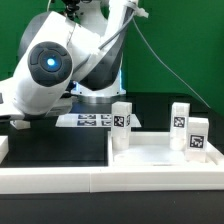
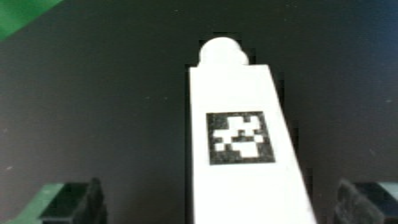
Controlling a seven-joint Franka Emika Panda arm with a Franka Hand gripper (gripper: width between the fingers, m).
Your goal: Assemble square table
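table leg [image 2: 235,130] between spread tool [image 2: 222,203] fingers, ungripped, fingertips cut off, tabletop [image 1: 165,152] partly hidden

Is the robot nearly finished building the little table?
Nearly, it seems. Three legs stand upright on the tabletop, apparently fitted. The open gripper hangs over the fourth leg, not gripping it. Left: grab it and fit it.

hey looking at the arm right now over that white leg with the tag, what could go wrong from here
1. In the wrist view the hand is open with the tagged leg lying between its fingers, slightly off centre; closing might skew the leg.
2. In the exterior view, legs stand upright by the table top; a wide swing of the arm could topple them.
3. The leg's rounded tip points away from the hand, so a grasp near one end may let it tilt.
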